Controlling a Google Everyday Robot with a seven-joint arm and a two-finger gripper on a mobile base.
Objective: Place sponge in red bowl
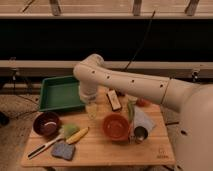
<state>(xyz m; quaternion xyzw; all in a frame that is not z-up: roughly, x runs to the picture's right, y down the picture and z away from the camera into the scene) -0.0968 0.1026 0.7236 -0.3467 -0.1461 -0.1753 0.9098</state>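
The blue-grey sponge [63,150] lies flat near the table's front left corner. The orange-red bowl [116,126] stands at the table's middle, towards the front. My gripper [92,112] hangs from the white arm and points down over the table. It is just left of the red bowl and behind and to the right of the sponge. It is apart from both. Nothing shows in the gripper.
A green tray [61,92] sits at the back left and a dark maroon bowl [46,124] at the left. A green-headed brush [69,131] and a banana [79,135] lie beside the sponge. A folded cloth [143,120], a metal can [140,134] and a pale packet with a dark edge [114,100] are to the right.
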